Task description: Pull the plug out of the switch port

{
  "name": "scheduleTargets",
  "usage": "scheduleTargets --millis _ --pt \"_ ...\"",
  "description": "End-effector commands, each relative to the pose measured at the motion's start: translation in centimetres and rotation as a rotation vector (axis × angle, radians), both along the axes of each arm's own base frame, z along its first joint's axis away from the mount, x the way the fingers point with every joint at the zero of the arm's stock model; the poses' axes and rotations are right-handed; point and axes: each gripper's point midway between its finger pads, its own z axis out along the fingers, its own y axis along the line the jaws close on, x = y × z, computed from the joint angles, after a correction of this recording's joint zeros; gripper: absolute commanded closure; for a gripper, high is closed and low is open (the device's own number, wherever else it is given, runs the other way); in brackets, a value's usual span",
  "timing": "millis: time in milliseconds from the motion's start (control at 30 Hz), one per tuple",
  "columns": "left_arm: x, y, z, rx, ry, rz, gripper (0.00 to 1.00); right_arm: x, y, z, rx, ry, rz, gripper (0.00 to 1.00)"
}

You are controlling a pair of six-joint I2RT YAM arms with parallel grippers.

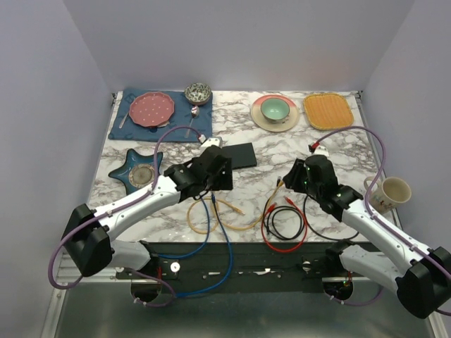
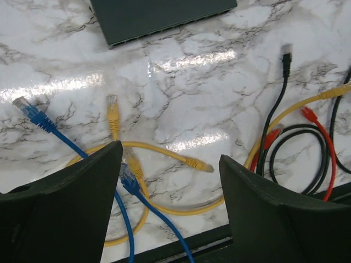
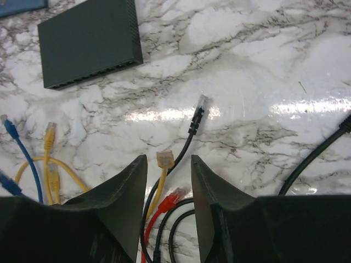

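The switch [image 1: 241, 155] is a flat matte-black box on the marble table, also in the left wrist view [image 2: 159, 16] and the right wrist view [image 3: 88, 44]. No cable is plugged into its visible socket edge. Loose cables lie in front of it: blue [image 2: 41, 120], yellow [image 2: 112, 118], black [image 3: 196, 118], red [image 3: 170, 200]. My left gripper [image 1: 211, 184] is open and empty above the yellow and blue cables [image 2: 170, 164]. My right gripper [image 1: 289, 184] is open and empty over a yellow plug [image 3: 164, 160] and the red plug.
A dark blue star-shaped dish [image 1: 141, 172] sits left. A blue mat with a pink plate [image 1: 153, 109] and a metal bowl [image 1: 198, 93] is at the back left. A green bowl on a plate [image 1: 275, 111], an orange mat [image 1: 328, 110] and a mug [image 1: 389, 193] are right.
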Motion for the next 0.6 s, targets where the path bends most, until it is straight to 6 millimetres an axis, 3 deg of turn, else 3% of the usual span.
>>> scheduleTargets --millis 0,133,333,467,500,567 --pt "-1.2 6.3 -3.2 0.245 0.057 0.223 0.17 -1.2 -1.8 -2.3 -0.026 0.058 -0.100 0.55" --pt "-3.8 9.8 -6.2 0.249 0.115 0.349 0.17 -1.5 -1.6 -2.3 -0.015 0.059 -0.081 0.56" --pt "-6.8 12.0 -10.3 0.235 0.236 0.429 0.18 -1.6 -0.8 -1.8 0.014 0.052 -0.045 0.57" --pt "-7.9 10.6 -13.2 0.209 0.333 0.359 0.20 -1.5 -0.6 -1.3 0.028 0.039 -0.035 0.57" --pt "-7.8 8.8 -13.3 0.148 0.351 0.311 0.22 -1.6 -0.5 -1.2 0.031 0.037 -0.032 0.57" --pt "-7.7 7.3 -13.7 0.133 0.375 0.225 0.32 -1.5 -0.5 -0.8 0.037 0.025 -0.028 0.57"
